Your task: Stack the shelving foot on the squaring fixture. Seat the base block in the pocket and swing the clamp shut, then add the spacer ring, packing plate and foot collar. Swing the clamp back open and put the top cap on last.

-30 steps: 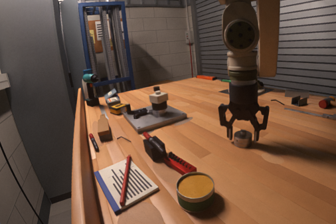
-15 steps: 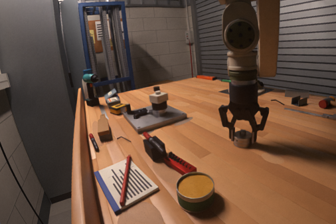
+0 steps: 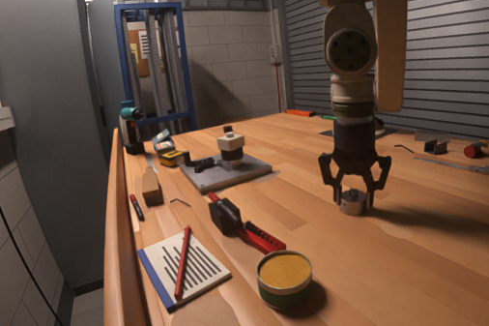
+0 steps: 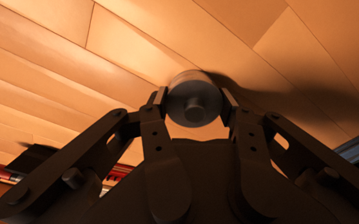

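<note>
The top cap (image 3: 352,201) (image 4: 193,99), a short grey cylinder with a small stud on top, sits on the bench partly hidden behind my fingers. My gripper (image 3: 353,199) (image 4: 193,102) reaches straight down over it, and its two fingers are clamped against the cap's opposite sides. Well to the left stands the grey squaring fixture (image 3: 224,170), carrying a stack topped by a pale block-shaped part (image 3: 230,142) with a dark stud. The black clamp arm (image 3: 204,165) lies on the plate left of the stack. Whether it touches the stack I cannot tell.
Behind the bench are a blue rack (image 3: 154,65) and a slatted wall. A round tin (image 3: 284,278), a red and black tool (image 3: 241,224), a notepad with red pencil (image 3: 182,268), a wooden block (image 3: 151,185) and a tape measure (image 3: 171,156) lie along the left.
</note>
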Controlling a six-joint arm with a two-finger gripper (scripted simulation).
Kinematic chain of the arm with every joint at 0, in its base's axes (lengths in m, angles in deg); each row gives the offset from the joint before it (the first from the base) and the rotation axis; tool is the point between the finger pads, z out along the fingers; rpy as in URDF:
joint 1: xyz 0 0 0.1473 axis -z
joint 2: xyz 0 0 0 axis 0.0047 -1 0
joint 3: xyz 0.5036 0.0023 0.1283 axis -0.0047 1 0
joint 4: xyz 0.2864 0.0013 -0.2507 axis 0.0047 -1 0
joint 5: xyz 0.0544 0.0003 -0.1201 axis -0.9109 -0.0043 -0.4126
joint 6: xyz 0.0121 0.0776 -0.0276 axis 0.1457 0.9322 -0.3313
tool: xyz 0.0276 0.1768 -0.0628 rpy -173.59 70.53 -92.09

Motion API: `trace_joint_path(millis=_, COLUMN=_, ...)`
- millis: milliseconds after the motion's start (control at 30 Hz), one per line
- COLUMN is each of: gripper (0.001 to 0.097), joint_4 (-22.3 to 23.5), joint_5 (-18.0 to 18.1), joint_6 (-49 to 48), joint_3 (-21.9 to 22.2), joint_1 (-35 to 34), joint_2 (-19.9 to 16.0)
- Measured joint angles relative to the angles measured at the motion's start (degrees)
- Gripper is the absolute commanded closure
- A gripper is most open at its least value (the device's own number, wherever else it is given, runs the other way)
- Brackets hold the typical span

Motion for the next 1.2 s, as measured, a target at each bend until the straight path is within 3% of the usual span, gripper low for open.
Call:
trace_joint_path(millis=233, gripper=0.0901, joint_4=-0.5, joint_5=0.1, joint_6=0.0, joint_3=-0.2, joint_1=0.0, joint_2=0.1)
trace_joint_path(millis=633, gripper=0.0901, joint_4=-7.3, joint_5=0.0, joint_6=0.0, joint_3=-5.0, joint_1=0.0, joint_2=2.4)
trace_joint_path(millis=967, gripper=0.0901, joint_4=-8.7, joint_5=0.0, joint_6=0.0, joint_3=-5.9, joint_1=0.0, joint_2=2.6)
trace_joint_path(millis=1200, gripper=0.0901, joint_4=-15.9, joint_5=0.0, joint_6=0.0, joint_3=-11.6, joint_1=0.0, joint_2=4.1)
